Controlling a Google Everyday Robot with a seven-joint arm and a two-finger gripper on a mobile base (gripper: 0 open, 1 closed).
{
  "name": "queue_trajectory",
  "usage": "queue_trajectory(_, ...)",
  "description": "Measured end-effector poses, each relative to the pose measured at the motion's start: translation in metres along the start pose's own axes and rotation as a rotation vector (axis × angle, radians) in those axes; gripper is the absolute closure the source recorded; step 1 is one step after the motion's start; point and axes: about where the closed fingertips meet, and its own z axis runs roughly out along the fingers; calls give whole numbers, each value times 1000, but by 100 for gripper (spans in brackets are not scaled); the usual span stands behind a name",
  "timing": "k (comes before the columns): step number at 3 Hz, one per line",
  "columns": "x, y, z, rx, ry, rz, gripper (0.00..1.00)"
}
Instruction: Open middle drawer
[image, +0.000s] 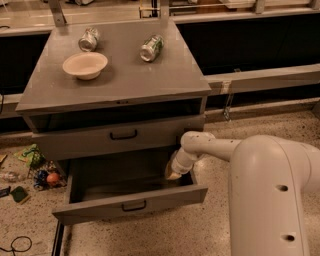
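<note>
The tool (174, 173) hangs at the right side of the pulled-out lowest drawer (130, 206), just beneath the middle drawer (100, 142), and its end is only a pale blur. The arm (270, 190) is cut off by the right and bottom edges. The slot under the desk (125, 85) top is dark. The floor clutter (35, 172) at left is too small to name.

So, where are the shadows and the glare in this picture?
Camera view: light comes from above, leaving a pale sheen on the cabinet top; the open drawer is in deep shadow inside, where the gripper hangs near its right wall.
</note>
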Motion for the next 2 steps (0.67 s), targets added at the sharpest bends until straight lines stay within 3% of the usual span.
queue_trajectory(2,5,46,18,-108,-1,41,100)
